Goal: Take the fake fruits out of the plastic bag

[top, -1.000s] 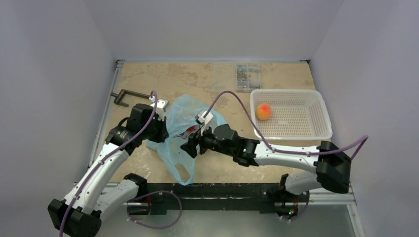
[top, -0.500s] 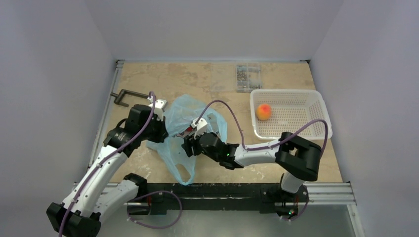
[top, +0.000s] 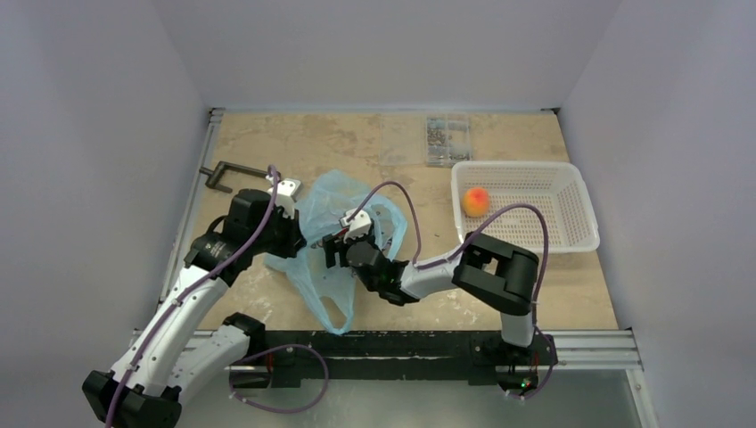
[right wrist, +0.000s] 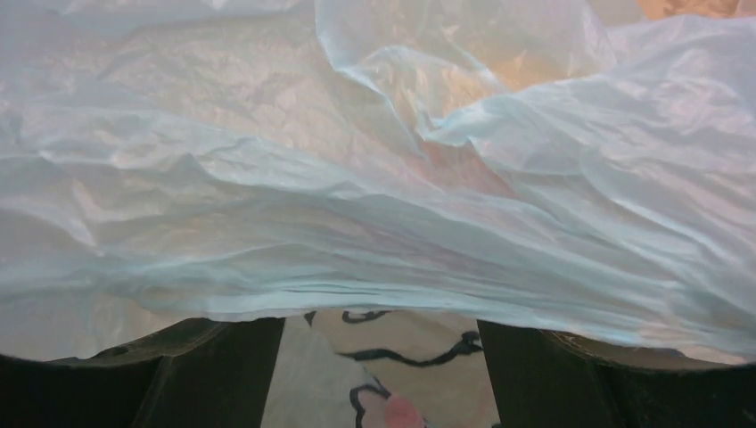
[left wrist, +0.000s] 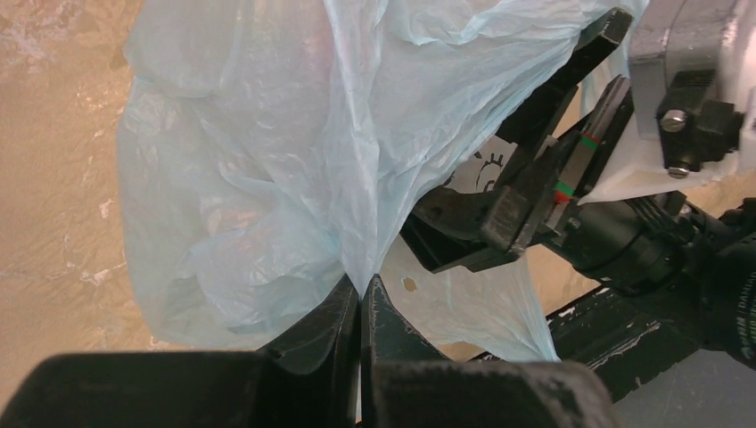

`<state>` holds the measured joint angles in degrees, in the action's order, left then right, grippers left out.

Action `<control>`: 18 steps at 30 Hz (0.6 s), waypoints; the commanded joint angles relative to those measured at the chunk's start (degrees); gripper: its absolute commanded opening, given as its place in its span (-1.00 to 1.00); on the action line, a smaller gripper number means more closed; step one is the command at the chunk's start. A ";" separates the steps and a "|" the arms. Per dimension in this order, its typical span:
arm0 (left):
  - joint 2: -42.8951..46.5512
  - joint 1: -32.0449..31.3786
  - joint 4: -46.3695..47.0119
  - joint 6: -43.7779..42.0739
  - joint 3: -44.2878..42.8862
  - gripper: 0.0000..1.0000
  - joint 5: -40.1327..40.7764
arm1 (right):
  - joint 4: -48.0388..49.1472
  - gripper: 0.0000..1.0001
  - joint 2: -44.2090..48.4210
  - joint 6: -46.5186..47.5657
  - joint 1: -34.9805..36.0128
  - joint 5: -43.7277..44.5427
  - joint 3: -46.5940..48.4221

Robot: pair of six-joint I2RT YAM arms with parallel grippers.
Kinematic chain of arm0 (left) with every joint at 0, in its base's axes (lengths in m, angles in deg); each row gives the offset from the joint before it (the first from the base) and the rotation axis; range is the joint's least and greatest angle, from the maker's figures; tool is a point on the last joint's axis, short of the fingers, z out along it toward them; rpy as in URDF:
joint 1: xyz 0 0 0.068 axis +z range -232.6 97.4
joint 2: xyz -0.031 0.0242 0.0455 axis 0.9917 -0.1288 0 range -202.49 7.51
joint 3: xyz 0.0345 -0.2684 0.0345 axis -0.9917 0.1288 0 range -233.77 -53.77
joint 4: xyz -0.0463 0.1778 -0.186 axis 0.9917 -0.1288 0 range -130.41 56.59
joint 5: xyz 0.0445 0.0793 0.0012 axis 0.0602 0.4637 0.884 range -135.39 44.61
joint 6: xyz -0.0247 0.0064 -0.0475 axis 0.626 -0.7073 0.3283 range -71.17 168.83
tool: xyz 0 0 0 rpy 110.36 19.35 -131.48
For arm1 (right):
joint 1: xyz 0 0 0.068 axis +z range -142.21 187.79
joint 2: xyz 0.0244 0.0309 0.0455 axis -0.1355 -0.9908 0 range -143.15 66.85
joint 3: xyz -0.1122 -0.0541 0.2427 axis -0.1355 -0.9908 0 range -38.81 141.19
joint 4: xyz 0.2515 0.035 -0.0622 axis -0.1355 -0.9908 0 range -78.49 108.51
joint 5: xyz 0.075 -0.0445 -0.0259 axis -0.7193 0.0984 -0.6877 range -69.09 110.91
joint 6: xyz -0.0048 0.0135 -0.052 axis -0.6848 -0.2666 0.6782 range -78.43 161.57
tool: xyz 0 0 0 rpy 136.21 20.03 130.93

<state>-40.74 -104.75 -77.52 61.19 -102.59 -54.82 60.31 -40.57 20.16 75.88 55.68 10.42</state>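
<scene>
The light-blue plastic bag (top: 334, 207) lies crumpled left of the table's centre. My left gripper (top: 297, 234) is shut on a fold of its film, which the left wrist view (left wrist: 360, 287) shows pinched between the closed fingers. My right gripper (top: 335, 251) is open and pushed into the bag's mouth. In the right wrist view its fingers (right wrist: 223, 361) stand wide apart, with film (right wrist: 374, 223) draped over their tips and the printed panel (right wrist: 401, 352) between them. A peach-orange fruit (top: 475, 201) lies in the white basket (top: 571, 234). The other fruits are hidden.
A dark metal clamp (top: 225, 175) lies at the far left. A clear box of small parts (top: 447, 139) sits at the back, next to the basket. The right arm's elbow (top: 497, 272) is folded near the front. Grey walls enclose the table.
My right gripper has moved down, further into the bag's mouth, and its arm has folded at the elbow. My left gripper has kept its hold on the bag.
</scene>
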 commanded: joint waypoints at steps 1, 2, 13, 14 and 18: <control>1.15 0.03 2.46 -1.24 0.32 -1.00 -1.83 | 9.04 0.58 -3.72 5.78 -0.20 7.04 4.72; 1.14 -0.03 2.54 -1.20 0.37 -1.00 -1.94 | 10.13 0.60 -4.75 6.89 -0.55 7.28 5.42; 0.79 -0.20 2.59 -1.29 0.41 -1.00 -1.84 | 14.08 0.58 -14.88 13.91 -3.04 7.34 12.17; 0.72 -0.21 2.55 -1.33 0.43 -1.00 -1.79 | 13.80 0.50 -15.46 13.95 -3.01 7.18 12.62; 0.54 -0.30 2.47 -1.29 0.40 -1.00 -1.47 | 14.44 0.27 -16.54 14.01 -3.11 6.49 12.79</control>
<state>-40.37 -104.82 -77.15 61.19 -102.59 -55.68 70.94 -57.09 32.40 72.91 60.86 21.51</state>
